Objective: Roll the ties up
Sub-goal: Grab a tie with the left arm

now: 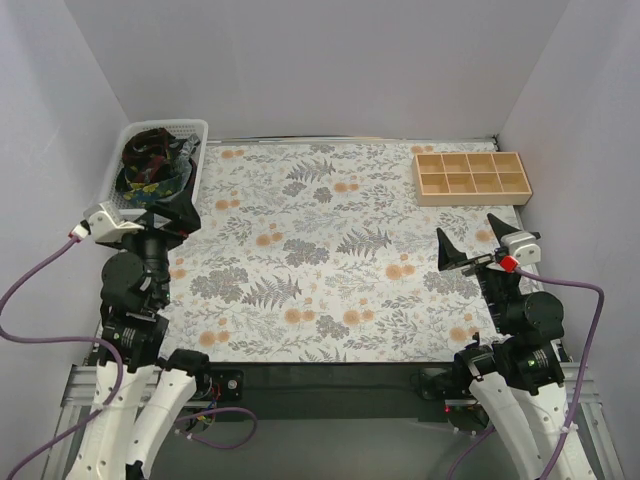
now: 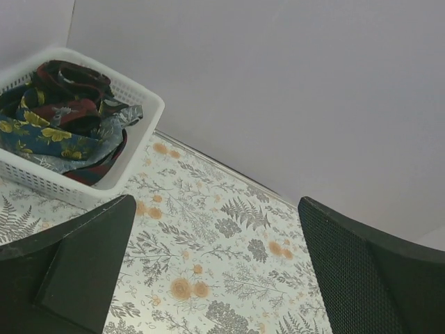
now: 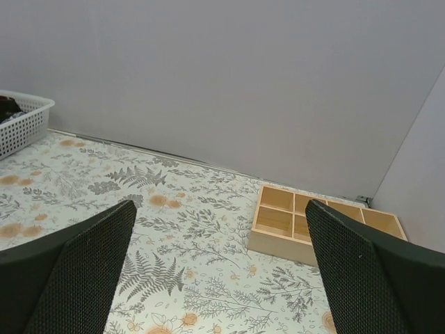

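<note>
The ties sat heaped in a tangle inside the white basket at the far left corner of the table: maroon, dark blue with yellow flowers, a bit of grey-green, all knotted over one another. None of them lay out on the flowered cloth, so by my reading not one tie had been rolled and the job stood at its very first step: getting a tie out of the basket.

The left claw hovered just beside the basket's near end, jaws spread wide and nothing between them. Over on the right, the right claw hung above the table's near right side, equally wide and equally bare, well apart from the ties. The wooden tray of small compartments waited at the far right, every slot visible looking unfilled.

The next move, I judged, belonged to the left claw: reach over the rim, pinch a single tie rather than the whole bundle, and draw it onto the open cloth. The tangle was the snag; a pull on one could drag its neighbours along.
</note>
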